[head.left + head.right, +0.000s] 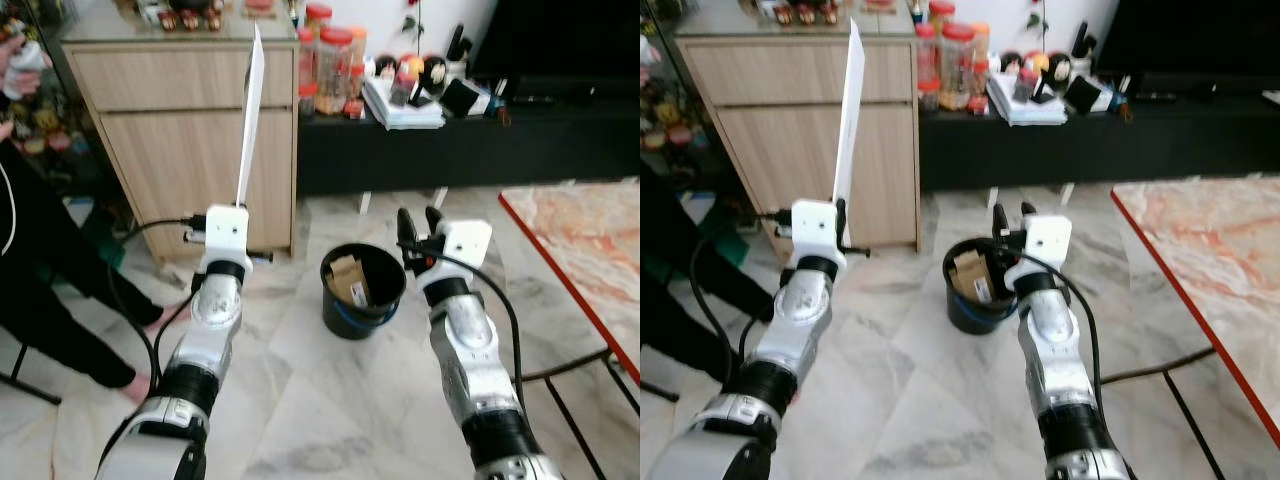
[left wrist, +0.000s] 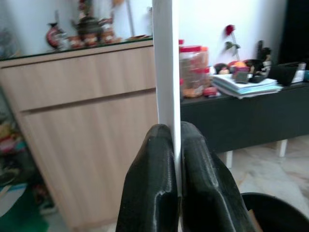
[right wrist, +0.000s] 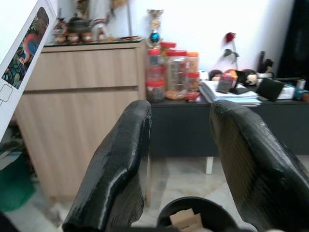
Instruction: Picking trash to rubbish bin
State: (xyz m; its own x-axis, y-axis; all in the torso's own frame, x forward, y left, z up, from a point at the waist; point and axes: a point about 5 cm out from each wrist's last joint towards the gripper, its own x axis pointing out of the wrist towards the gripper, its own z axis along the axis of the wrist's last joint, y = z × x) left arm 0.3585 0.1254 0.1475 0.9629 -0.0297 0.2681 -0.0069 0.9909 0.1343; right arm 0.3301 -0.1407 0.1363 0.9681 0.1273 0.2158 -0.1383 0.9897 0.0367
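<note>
Left claw (image 1: pixel 238 208) pinched tight on upright white card (image 1: pixel 251 115), left of black bin (image 1: pixel 362 290); right claw (image 1: pixel 420 228) spread wide, empty, well above and short of bin; cardboard scraps (image 1: pixel 349 279) inside

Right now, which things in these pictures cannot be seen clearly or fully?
- Rubbish bin: its inside bottom, hidden by cardboard in the eye views.
- White flat card in the left gripper: its printed face, edge-on in the left wrist view.
- Person: cut by the left eye view's edge.
- Jar labels: too small.
</note>
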